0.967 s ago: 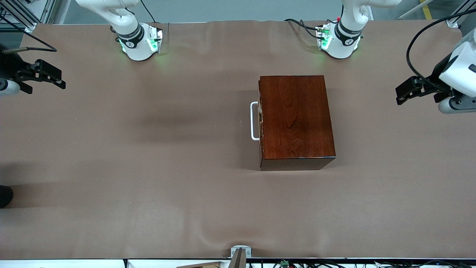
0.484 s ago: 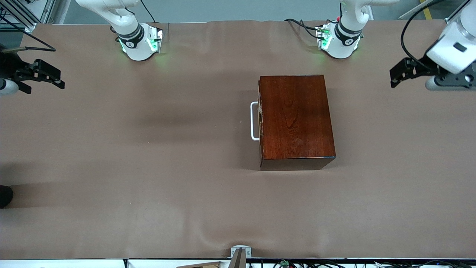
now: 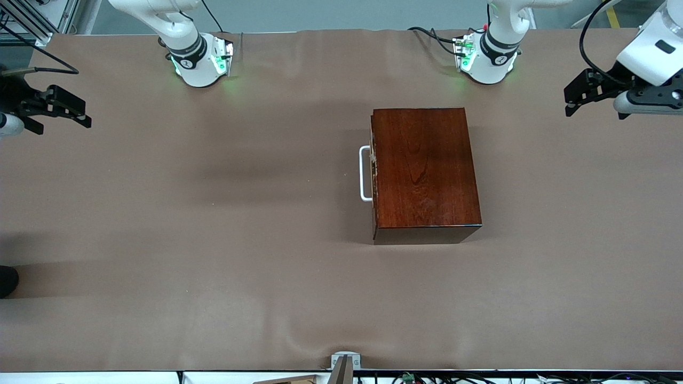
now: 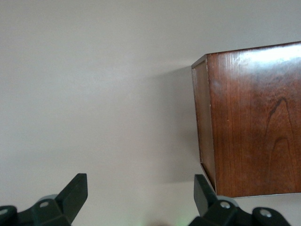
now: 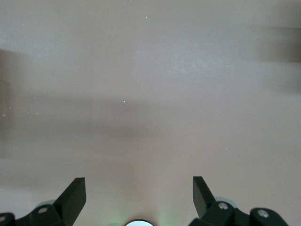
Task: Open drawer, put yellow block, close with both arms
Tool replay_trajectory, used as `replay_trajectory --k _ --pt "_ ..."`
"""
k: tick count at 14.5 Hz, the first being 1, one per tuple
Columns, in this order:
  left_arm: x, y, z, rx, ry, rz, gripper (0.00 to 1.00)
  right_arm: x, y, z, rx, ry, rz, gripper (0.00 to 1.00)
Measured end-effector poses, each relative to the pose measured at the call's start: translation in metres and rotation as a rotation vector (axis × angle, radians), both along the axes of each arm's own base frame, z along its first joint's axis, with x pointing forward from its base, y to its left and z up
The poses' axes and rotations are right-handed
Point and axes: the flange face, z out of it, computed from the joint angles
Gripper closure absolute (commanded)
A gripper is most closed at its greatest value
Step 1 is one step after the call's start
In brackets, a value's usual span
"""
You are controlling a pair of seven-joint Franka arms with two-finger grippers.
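Front view: The wooden box point(image 3: 425, 173) stands on the brown counter point(image 3: 213, 240), toward the left arm's end, between the middle and the edge where the arm bases stand. Its drawer is shut flush, the white handle point(image 3: 364, 174) facing the right arm's end. No yellow block shows anywhere on the counter. This fits two stages: drawer shut with the block already inside, or drawer shut with the block not in sight; the pictures do not settle which. The left tool point(image 3: 573, 95) hangs over the counter's edge at the left arm's end, fingers spread, holding nothing. The right tool point(image 3: 72, 109) hangs over the counter's edge at the right arm's end, likewise spread and holding nothing. The right arm waits and the left arm moves slowly, both well apart from the box.

The box is dark reddish polished wood with visible grain, rectangular with square edges. The handle is a thin white loop, probably metal. The counter cover is matt brown sheet, slightly rippled near the front edge.

Left wrist view: Black fingers point(image 4: 73, 193) stand wide apart; the box point(image 4: 254, 117) shows glossy, with a flat plain side.

Right wrist view: Fingers point(image 5: 75, 195) stand wide apart over bare counter point(image 5: 150, 94); no block in view.
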Motion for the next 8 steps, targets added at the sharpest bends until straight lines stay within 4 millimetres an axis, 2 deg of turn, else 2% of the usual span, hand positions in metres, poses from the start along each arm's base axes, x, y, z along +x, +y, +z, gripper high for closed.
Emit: replay_trajectory --k 5,8 --pt "0.003 0.021 0.001 -0.001 -0.001 0.041 0.0 0.0 0.0 0.0 0.0 -0.001 0.0 0.0" --pt "0.005 0.023 -0.002 -0.001 0.005 0.045 0.0 0.0 0.0 0.0 0.0 -0.001 0.0 0.0"
